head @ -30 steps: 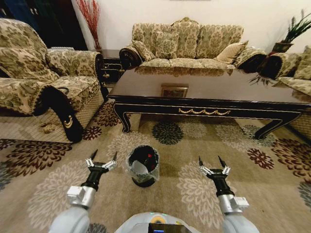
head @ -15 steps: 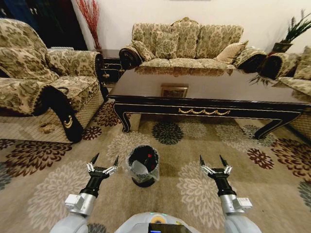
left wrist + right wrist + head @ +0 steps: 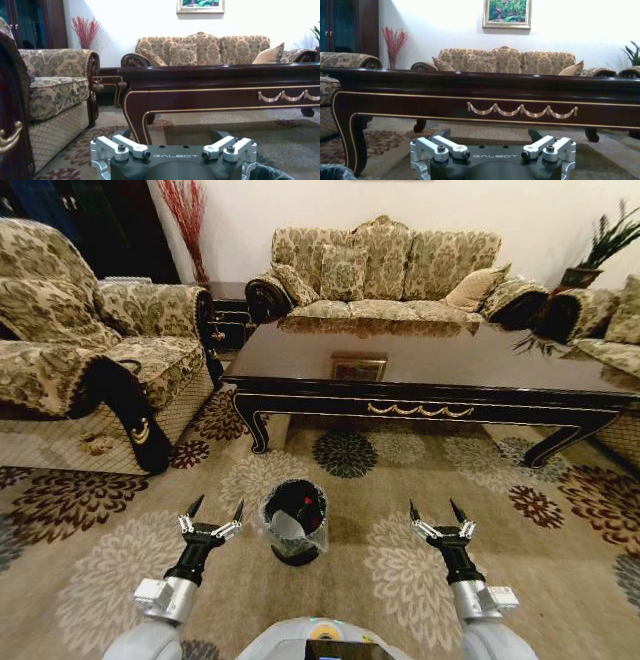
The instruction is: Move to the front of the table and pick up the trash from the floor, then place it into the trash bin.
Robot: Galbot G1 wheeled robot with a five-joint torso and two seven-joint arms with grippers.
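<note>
Both hands hang spread and empty over the floor, left hand just beside the bin, right hand further off, the table ahead; driving forward carelessly could knock the light bin over.
</note>
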